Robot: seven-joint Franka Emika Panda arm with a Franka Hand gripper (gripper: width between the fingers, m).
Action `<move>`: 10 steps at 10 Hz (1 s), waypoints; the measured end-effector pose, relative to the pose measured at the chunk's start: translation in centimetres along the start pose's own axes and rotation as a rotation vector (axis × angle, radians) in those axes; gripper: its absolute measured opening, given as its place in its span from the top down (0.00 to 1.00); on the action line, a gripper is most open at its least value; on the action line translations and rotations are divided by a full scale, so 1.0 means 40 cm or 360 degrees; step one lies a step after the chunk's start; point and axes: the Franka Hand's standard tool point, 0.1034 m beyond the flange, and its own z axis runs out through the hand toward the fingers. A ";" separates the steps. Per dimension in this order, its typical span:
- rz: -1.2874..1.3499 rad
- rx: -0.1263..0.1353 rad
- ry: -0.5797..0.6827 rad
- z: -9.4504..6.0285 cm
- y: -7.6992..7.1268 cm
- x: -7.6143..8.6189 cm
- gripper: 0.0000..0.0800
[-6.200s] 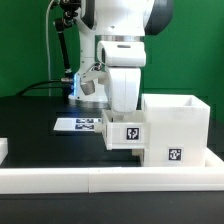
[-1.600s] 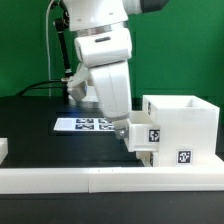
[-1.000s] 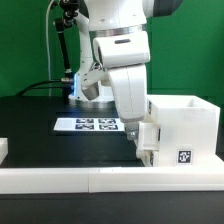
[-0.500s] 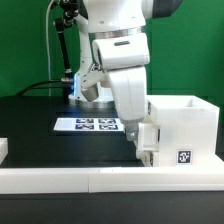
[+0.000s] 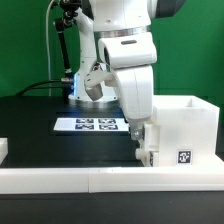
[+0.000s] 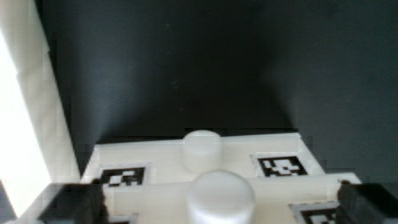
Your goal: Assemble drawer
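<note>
Since the frame about 6 seconds back, the arm (image 5: pixel 125 60) has swung toward the exterior view's right, and the small tagged drawer box that stood out in front of the big box now sits pushed most of the way into it; over the last second the wrist has lifted and tilted slightly. The gripper (image 5: pixel 143 140) hangs low beside the drawer housing (image 5: pixel 182 128), close to its face on the exterior view's left; its claw stands spread wide, pinching nothing. In the wrist view the 2 dark fingertips (image 6: pixel 75 203) sit apart at either side, with the white drawer front (image 6: pixel 199 165) between them; it carries 4 marker tags and 2 rounded white knobs (image 6: pixel 203 148), one nearer the camera and blurred. The housing, open at the top, bears 1 visible tag and rests against the white rail (image 5: pixel 70 179) along the table's near edge. The marker board (image 5: pixel 88 125) lies flat on the black table (image 5: pixel 30 125), behind the gripper.
</note>
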 end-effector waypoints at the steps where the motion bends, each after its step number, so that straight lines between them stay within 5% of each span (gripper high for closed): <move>1: -0.0008 0.0000 0.0003 0.001 0.000 0.010 0.19; 5: -0.0036 -0.0008 0.0008 0.003 0.003 0.037 0.19; 8: -0.0080 0.0048 -0.0012 -0.021 0.015 -0.064 0.19; 10: -0.0072 0.0042 -0.0013 -0.022 0.018 -0.067 0.19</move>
